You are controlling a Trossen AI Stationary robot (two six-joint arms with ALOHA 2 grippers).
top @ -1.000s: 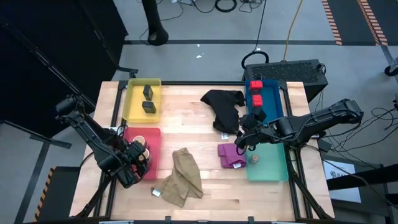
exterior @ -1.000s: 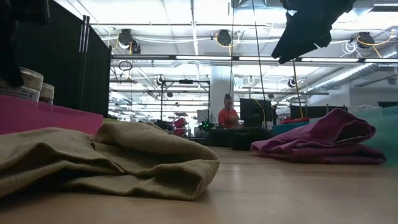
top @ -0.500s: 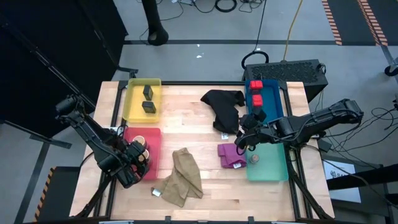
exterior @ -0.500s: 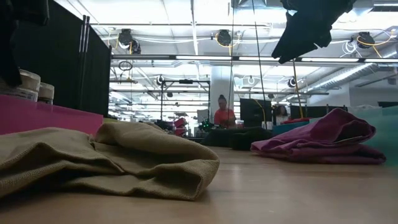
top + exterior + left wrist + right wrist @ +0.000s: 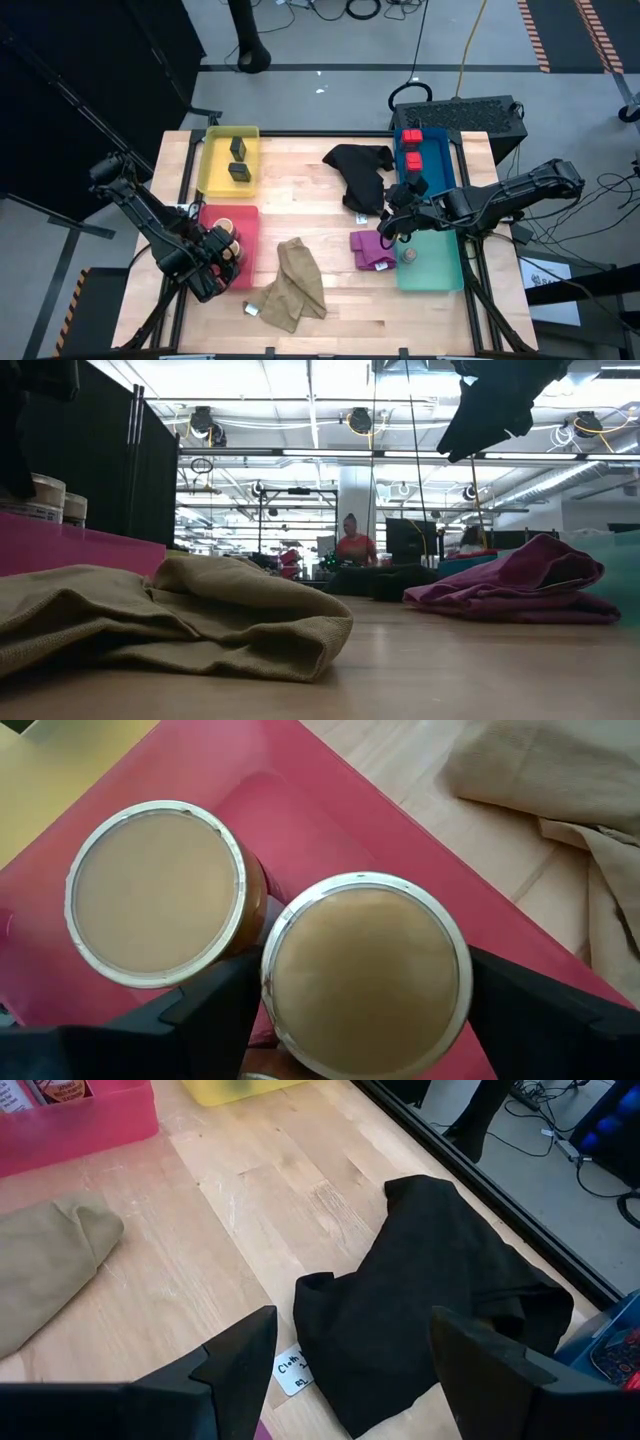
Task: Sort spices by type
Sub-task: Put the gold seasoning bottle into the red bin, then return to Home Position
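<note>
Seen from above: left gripper (image 5: 222, 255) low over the red tray (image 5: 248, 222) at the lower left of the table, clenched on a tan cylinder (image 5: 229, 247), with a second tan cylinder (image 5: 225, 224) just above it in the same tray. Two dark blocks (image 5: 238, 159) in the yellow tray (image 5: 212, 162) at the upper left; red boxes (image 5: 410, 137) in the blue tray (image 5: 437, 158) at the upper right; one small grey jar (image 5: 408, 256) in the teal tray (image 5: 440, 262) at the lower right. Right gripper (image 5: 388, 226) hanging near centre right, between black cloth (image 5: 360, 172) and purple cloth (image 5: 372, 249), released and holding nothing. Khaki cloth (image 5: 295, 283) at lower centre. From table height: khaki cloth (image 5: 170, 610) filling the lower left, purple cloth (image 5: 520, 590) at right, tops of two cylinders (image 5: 45, 496) above the red tray wall (image 5: 70, 545) at far left. From the left wrist: two round tan tops touching, the nearer one (image 5: 367, 972) grasped between the dark fingers (image 5: 545, 1010). From the right wrist: spread fingers (image 5: 240, 1360) over bare wood, black cloth (image 5: 430, 1280) beyond them.
</note>
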